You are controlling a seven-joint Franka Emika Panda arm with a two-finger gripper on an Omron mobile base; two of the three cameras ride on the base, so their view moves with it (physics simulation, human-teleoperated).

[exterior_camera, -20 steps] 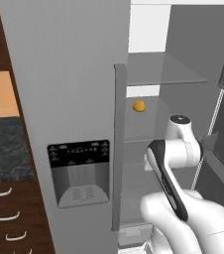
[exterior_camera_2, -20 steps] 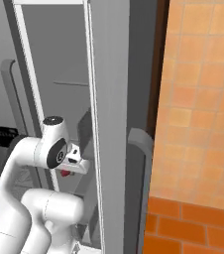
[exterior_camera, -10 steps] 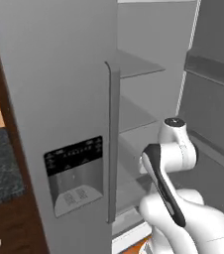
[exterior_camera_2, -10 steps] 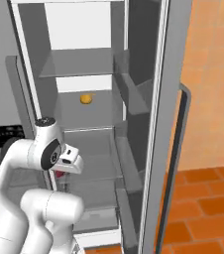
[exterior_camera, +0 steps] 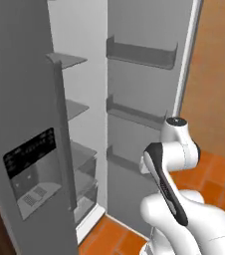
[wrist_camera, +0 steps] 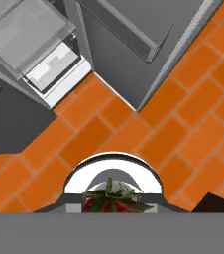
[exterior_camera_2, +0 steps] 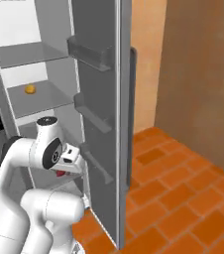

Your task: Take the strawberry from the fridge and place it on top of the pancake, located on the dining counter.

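My gripper (exterior_camera_2: 64, 169) hangs folded in close to the arm, pointing down at the floor, shut on the strawberry (exterior_camera_2: 60, 173). In the hand view the strawberry (wrist_camera: 115, 201) shows as a dark-red berry with green leaves at the bottom, above orange tiles. The fridge (exterior_camera: 30, 124) stands to the left with its right door (exterior_camera: 139, 114) swung wide open and its dispenser door closed. From the right base view I look into the fridge's shelves (exterior_camera_2: 32, 96) past the open door (exterior_camera_2: 101, 124). The pancake and the dining counter are out of view.
A small orange-yellow fruit (exterior_camera_2: 30, 89) lies on a fridge shelf. The open door's racks (exterior_camera: 142, 52) jut out close to the arm. Orange tiled floor (exterior_camera_2: 183, 183) spreads to the right, bounded by a brown wall (exterior_camera_2: 203, 84).
The whole picture has swung: the base has turned right, so the fridge slides left and floor and wall come into view. The arm keeps its folded pose, still holding the strawberry.
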